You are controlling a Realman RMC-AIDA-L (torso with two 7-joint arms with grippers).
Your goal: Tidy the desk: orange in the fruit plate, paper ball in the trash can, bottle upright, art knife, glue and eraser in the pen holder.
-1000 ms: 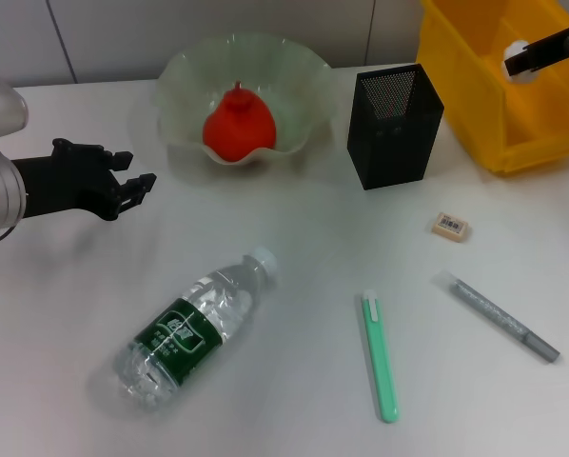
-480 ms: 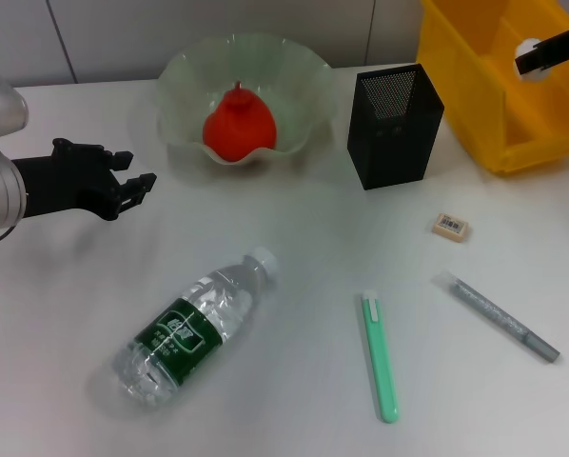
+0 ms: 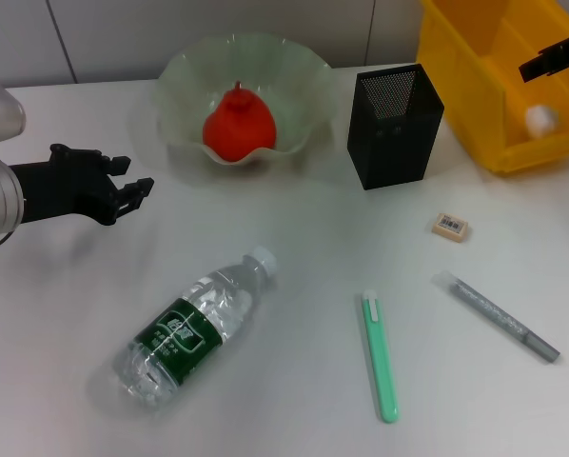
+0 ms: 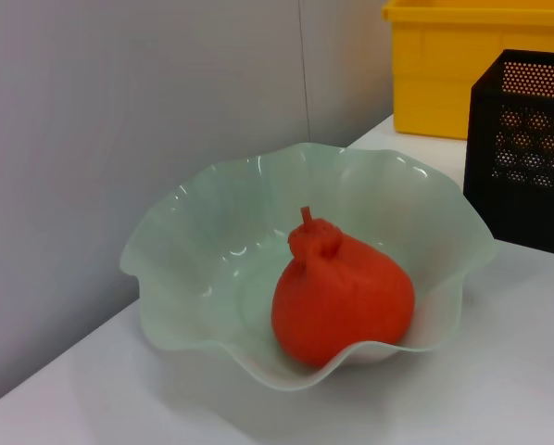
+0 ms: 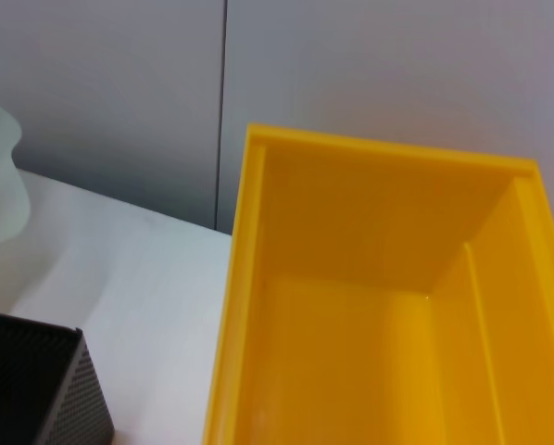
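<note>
The paper ball (image 3: 539,117) sits inside the trash can (image 3: 475,95), just below your right gripper (image 3: 537,65), which hangs over the can at the frame's edge. Its fingers are partly open. I'd count that item as done.

The orange (image 3: 238,124) is in the plate (image 3: 180,81), so that one looks done as well. Your left gripper (image 3: 142,187) hovers low over the desk (image 3: 294,238) on your left, fingers partly open and holding nothing, with the plate just beyond their tips and toward the middle.

Here's what you have left. The bottle (image 3: 191,328) lies on its side, near and in front of the left fingers, cap pointing toward the pen holder (image 3: 394,126); it needs standing up. The holder stands beside the can and looks empty from here. The eraser (image 3: 451,226) rests on the desk just in front of the holder. The green art knife (image 3: 379,354) and the grey glue pen (image 3: 499,316) lie farther forward, apart from each other, well away from both grippers.

By my count, two jobs done, four to go.
</note>
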